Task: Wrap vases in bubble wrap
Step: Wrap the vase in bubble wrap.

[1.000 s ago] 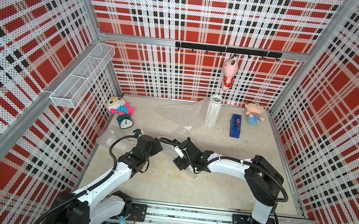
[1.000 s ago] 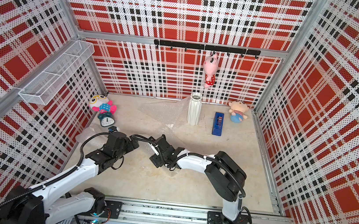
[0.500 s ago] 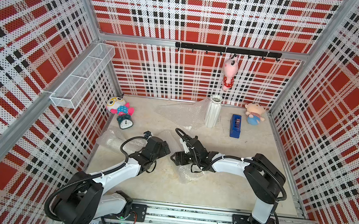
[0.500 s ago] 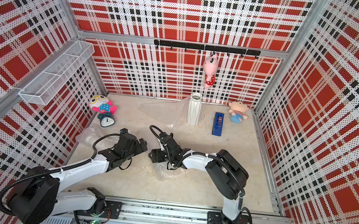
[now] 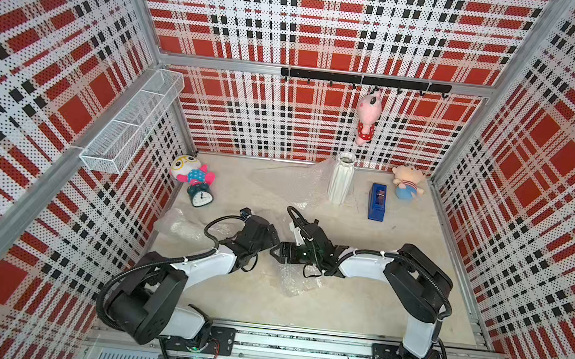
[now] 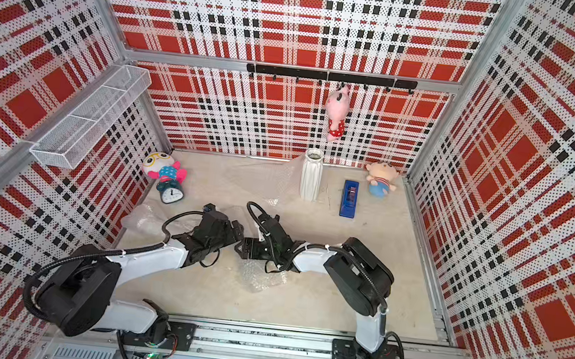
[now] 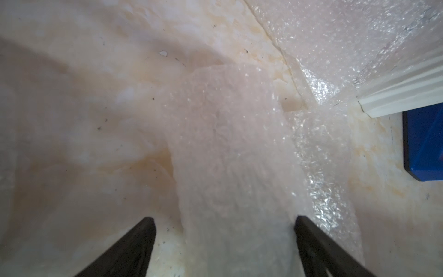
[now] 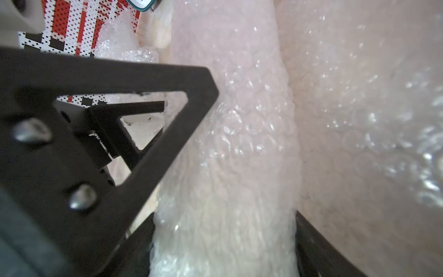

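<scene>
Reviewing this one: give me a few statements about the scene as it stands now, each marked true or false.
1. The tall white ribbed vase stands upright at the back of the table. True.
2. The blue tape dispenser lies between that vase and the alarm clock. False: it lies between the vase and the plush doll in the back corner.
3. A bubble-wrapped bundle sits between the fingers of the right gripper. True.
4. The left gripper is shut tight. False: its fingers stand wide apart.
5. A pink plush hangs from the hook rail on the back wall. True.
</scene>
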Available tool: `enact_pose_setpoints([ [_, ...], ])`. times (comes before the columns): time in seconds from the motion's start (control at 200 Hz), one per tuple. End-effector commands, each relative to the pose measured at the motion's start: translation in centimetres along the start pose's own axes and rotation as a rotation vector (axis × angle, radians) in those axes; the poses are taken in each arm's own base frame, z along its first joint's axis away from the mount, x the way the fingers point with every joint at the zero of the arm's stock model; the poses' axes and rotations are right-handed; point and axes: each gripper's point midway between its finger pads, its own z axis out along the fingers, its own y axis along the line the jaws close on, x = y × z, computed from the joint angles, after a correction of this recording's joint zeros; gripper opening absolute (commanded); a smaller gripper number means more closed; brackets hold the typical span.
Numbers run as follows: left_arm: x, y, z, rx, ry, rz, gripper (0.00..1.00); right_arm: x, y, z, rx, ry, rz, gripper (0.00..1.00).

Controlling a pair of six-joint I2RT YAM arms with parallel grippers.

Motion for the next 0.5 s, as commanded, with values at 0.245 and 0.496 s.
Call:
enact_pose_setpoints([
  [0.245, 2.3, -0.1, 1.2, -0.065, 0.061, 0.075, 0.91, 2.8, -4.8, 0.1, 0.206, 0.086, -0.112, 0.66],
  [0.496, 2.6, -0.2, 1.7, -0.065, 0.074, 0.077, 0.90, 1.6, -4.8, -1.5, 0.257, 0.051, -0.199, 0.83],
])
